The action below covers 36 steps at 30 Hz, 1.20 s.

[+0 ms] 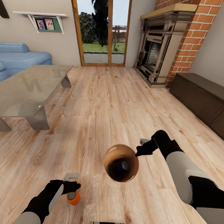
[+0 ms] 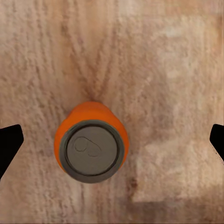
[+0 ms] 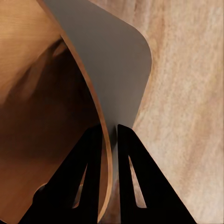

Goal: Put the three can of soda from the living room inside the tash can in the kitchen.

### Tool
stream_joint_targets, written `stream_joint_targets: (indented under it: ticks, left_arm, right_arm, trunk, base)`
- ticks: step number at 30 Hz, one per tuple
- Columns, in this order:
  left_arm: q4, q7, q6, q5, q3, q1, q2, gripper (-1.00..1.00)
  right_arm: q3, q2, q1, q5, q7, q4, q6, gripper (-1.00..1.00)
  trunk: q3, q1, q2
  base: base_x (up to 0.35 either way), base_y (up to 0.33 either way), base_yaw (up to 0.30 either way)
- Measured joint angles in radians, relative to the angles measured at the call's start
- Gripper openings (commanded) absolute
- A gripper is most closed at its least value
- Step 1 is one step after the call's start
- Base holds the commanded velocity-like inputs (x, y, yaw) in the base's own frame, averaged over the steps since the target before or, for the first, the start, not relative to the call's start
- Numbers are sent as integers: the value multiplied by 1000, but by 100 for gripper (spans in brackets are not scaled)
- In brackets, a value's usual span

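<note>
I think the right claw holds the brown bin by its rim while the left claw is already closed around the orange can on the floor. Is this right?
Not quite. The left claw is open, not closed: in the left wrist view its fingertips stand far apart on either side of the orange can, touching nothing. The rest holds: the right claw pinches the rim of the brown bin.

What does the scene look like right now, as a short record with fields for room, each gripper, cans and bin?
room: living room, wood floor, glass low table
left gripper: open, above an upright orange can on the floor
right gripper: shut on the rim of the trash bin, bin held off the floor
bin contents: something dark blue inside, unclear
</note>
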Motion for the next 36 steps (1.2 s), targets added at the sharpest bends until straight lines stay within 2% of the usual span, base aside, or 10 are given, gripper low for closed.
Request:
stream_joint_targets:
  ticks: [5, 16, 22, 24, 29, 34, 36]
  left_arm:
    - [1, -2, -41, -3, -1, 0, 1, 100]
    - [2, -4, -49, -5, -2, 0, 5, 100]
    - [1, -1, -52, -5, -3, 0, 5, 100]
    - [1, -1, -56, -5, -3, 0, 5, 100]
    - [2, -2, -141, -7, -3, 0, 5, 100]
    - [2, -2, -162, -7, -4, 0, 5, 100]
    - [2, -1, -165, -6, -4, 0, 5, 100]
  right_arm:
    - [1, 0, -4, 2, 0, 3, 0, -100]
    - [0, 0, -5, 3, 0, 3, -1, -100]
    - [-1, 2, -9, -1, 1, 4, 1, -100]
    - [-2, 3, -14, -5, 3, 7, 2, -100]
    - [-1, 0, -35, 3, 8, 39, -2, -100]
    - [-2, 0, -51, -4, 9, 71, 0, -100]
    - [0, 0, -52, 2, 9, 75, -3, -100]
  trunk:
    - [0, 0, 0]
    - [-42, 5, -2]
    - [-43, 5, -3]
    - [-50, 6, -3]
    - [-70, 8, -4]
    - [-89, 10, -5]
    - [-89, 10, -5]
  base:
    - [0, 0, 0]
    - [0, 0, 0]
    - [0, 0, 0]
    - [0, 0, 0]
    - [0, 0, 0]
    - [0, 0, 0]
    - [0, 0, 0]
